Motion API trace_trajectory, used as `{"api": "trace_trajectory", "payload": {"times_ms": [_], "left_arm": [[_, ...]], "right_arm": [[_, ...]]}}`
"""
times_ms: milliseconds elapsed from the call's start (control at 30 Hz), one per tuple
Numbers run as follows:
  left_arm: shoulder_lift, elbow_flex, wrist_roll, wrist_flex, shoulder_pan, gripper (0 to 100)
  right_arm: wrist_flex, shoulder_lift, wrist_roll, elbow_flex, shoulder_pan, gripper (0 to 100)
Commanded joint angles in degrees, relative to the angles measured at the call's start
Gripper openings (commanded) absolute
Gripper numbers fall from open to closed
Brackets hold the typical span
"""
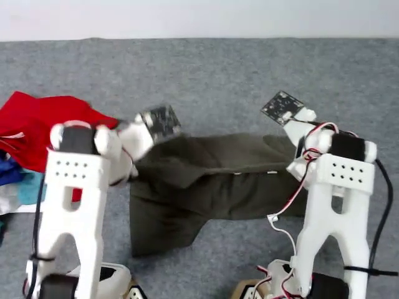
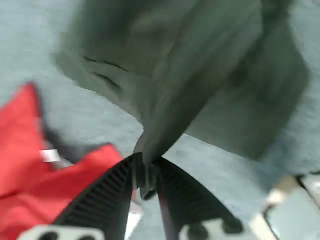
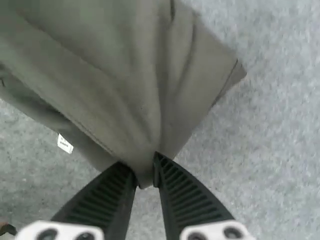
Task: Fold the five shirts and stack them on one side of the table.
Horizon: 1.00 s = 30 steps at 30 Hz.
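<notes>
Both grippers are clamped on the green shirt point(image 1: 212, 180): left gripper point(image 2: 145, 182) pinches a thin gathered fold, right gripper point(image 3: 144, 177) a bunched edge. Shirt is held up off the table point(image 1: 249, 75) at both gripped ends, stretched between the two. Risk 1: the left bite looks shallow (view is blurred, so it may be deeper than it seems); an uneven pull could slip the cloth free and skew the fold. Risk 2: red shirt point(image 1: 37, 118) lies just beside the left gripper; a sweep that way could snag it.

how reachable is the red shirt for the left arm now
Probably not yet: the red shirt lies beside the left gripper, but that gripper is shut on the dark shirt and must release first.
</notes>
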Motion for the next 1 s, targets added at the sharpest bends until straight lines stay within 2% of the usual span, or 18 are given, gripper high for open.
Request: {"api": "trace_trajectory", "payload": {"times_ms": [0,367,700,967], "left_arm": [[-5.8,8.2,0.4,1.7,2.2,0],[-8.1,16.3,0.4,1.7,3.8,0],[-8.2,20.9,0.1,1.7,3.9,0],[-7.8,21.4,-4.1,1.8,3.9,0]], "right_arm": [[0.2,-1.8,3.0,-4.1,2.9,0.9],[0.8,-1.9,14.0,-4.1,2.9,0.9],[1.1,-1.8,14.5,1.1,3.1,0.9],[1.1,-1.8,14.5,1.8,3.0,0.9]]}}
